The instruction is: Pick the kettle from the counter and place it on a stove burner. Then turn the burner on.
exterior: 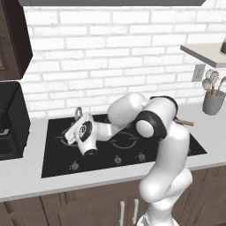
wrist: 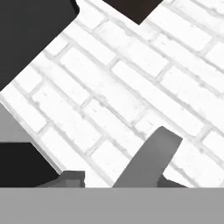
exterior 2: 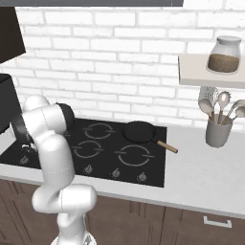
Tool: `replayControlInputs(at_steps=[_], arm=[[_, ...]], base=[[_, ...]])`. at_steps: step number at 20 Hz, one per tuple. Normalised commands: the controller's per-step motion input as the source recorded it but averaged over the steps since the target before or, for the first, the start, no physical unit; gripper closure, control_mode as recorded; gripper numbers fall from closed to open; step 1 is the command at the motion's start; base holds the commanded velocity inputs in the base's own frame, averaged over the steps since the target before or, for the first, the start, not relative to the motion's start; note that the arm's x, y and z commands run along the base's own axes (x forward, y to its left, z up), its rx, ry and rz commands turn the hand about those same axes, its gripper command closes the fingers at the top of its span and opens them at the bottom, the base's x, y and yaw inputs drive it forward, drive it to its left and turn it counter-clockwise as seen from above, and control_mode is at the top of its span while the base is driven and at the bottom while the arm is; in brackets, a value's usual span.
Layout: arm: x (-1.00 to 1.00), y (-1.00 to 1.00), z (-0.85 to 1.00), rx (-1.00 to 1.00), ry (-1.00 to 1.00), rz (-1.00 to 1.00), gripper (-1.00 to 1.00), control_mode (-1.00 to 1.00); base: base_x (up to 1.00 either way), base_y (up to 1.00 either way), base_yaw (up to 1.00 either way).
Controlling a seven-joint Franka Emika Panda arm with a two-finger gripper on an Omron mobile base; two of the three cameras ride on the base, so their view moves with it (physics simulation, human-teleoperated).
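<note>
right, kettle (exterior: 78, 115) mostly hidden behind the white wrist, just the thin grey loop handle poking up, over the back-left part of the stove (exterior: 57, 165). cannot tell whether sitting on the glass or lifted. tool (exterior: 70, 134) low over the left side of the cooktop, right by the kettle; handle (wrist: 148, 164) seen as a grey slanted bar rising between the two dark finger tips (wrist: 65, 178) in the hand view, against white brick wall (wrist: 131, 87). cannot tell if jaws clenched on the handle or released, contact not visible. arm folded low across the stove from the front edge of the table (exterior: 17, 183). large ring burner (exterior 2: 134, 155) on the right half of the glass, bare. dark pan (exterior 2: 140, 131) with wooden handle at back-right of the stove, handle tip sticking over the right edge onto the table. row of small knobs (exterior 2: 115, 173) along the stove's front edge. grey utensil holder (exterior 2: 217, 131) with spoons near the back right of the table. jar (exterior 2: 224, 55) on the wall shelf (exterior 2: 196, 72) above it. black appliance (exterior: 11, 119) at the left end of the table.
</note>
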Motion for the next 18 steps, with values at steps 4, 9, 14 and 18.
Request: replayControlInputs(at_steps=[4,9,14,18], arm=[[-0.42,0.00,0.00,-0.04,0.10,0.00,-1.00,-1.00],[-0.16,0.20,0.00,-0.03,0.15,0.00,-1.00,-1.00],[-0.39,0.35,0.12,-0.01,0.12,0.00,-1.00,-1.00],[-0.59,0.30,0.38,0.00,0.07,-0.01,-1.00,-1.00]], base=[[0.00,0.00,0.00],[0.00,0.00,0.00],[0.00,0.00,0.00],[0.00,0.00,0.00]])
